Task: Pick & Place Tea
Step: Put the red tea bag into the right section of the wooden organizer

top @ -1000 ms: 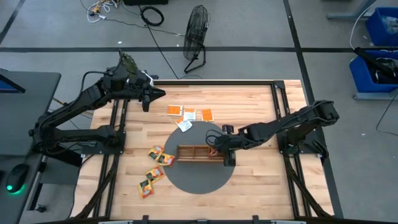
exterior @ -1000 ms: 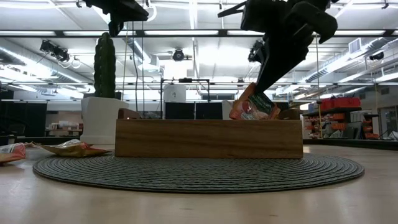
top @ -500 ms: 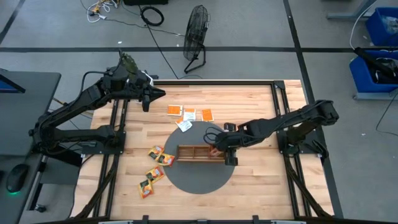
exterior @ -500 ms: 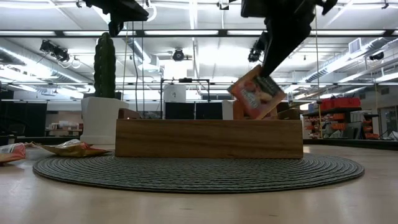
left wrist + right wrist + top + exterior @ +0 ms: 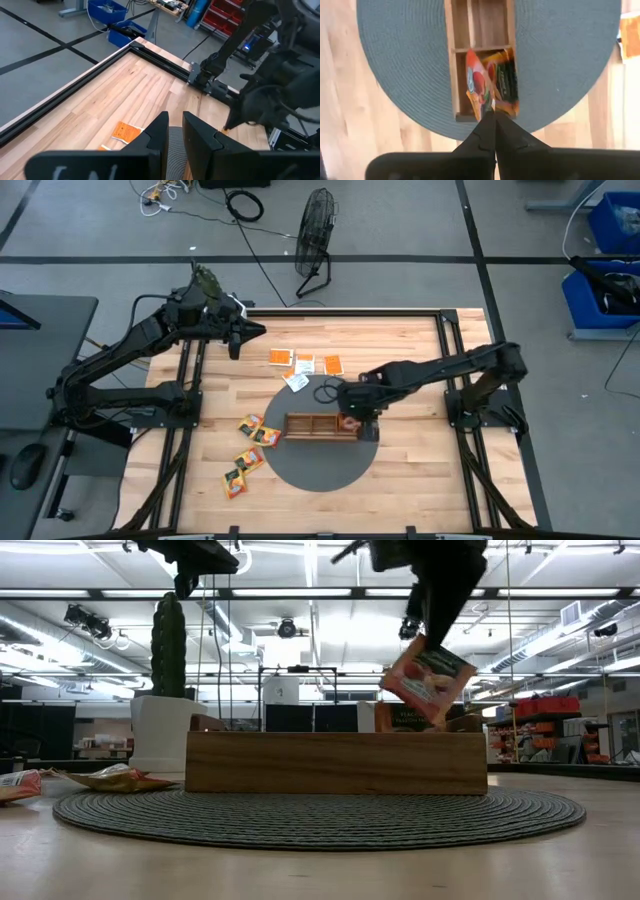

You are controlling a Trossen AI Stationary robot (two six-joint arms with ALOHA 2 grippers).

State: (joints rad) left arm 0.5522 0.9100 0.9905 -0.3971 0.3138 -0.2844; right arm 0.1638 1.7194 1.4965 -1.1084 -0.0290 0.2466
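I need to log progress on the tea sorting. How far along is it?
Early. Done: one dark-and-orange sachet already lies in the wooden tray's end compartment. In hand: the right claw, shut on a red sachet, holds it above that same end. Left: four sachets beyond the mat and four beside it. The left claw waits at the table's far left.

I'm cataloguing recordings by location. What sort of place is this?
Probably an industrial lab or workshop: strip-lit open ceiling, red parts bins on shelving, blue crates and cables on the floor.
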